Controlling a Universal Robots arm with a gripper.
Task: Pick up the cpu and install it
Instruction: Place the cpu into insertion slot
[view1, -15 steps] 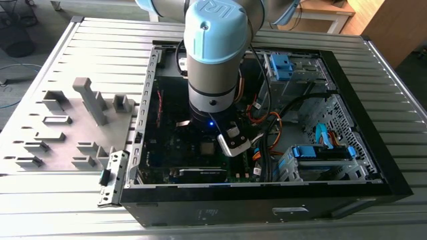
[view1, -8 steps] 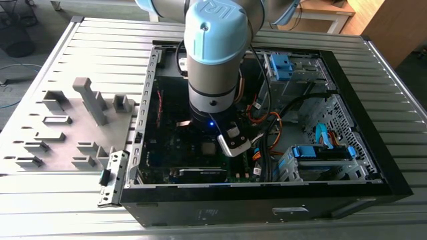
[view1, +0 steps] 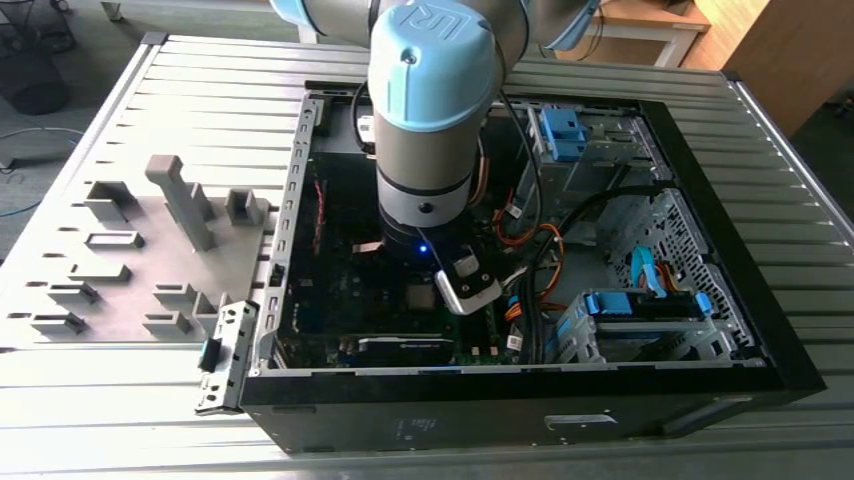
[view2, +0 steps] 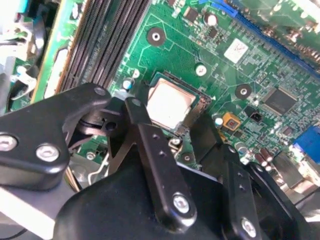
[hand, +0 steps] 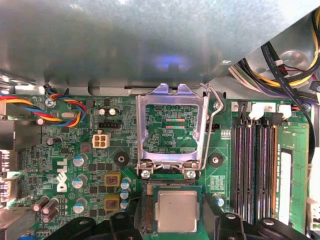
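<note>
Grey plastic blocks (view1: 174, 200) sit on the table (view1: 134, 425) at the exterior view's left, with the open PC case (view1: 534, 400) just to their right. Inside, the cpu (hand: 175, 212) lies off-centre on its socket beside the flipped-up metal frame (hand: 172, 97). The jaws are spread wide either side of it, gripping nothing.

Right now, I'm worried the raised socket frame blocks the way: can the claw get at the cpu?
Probably yes. In the first wrist view the socket frame stands tipped up, clear of the cpu, whose metal top lies bare. The claw hangs directly over it, with nothing between them.
</note>
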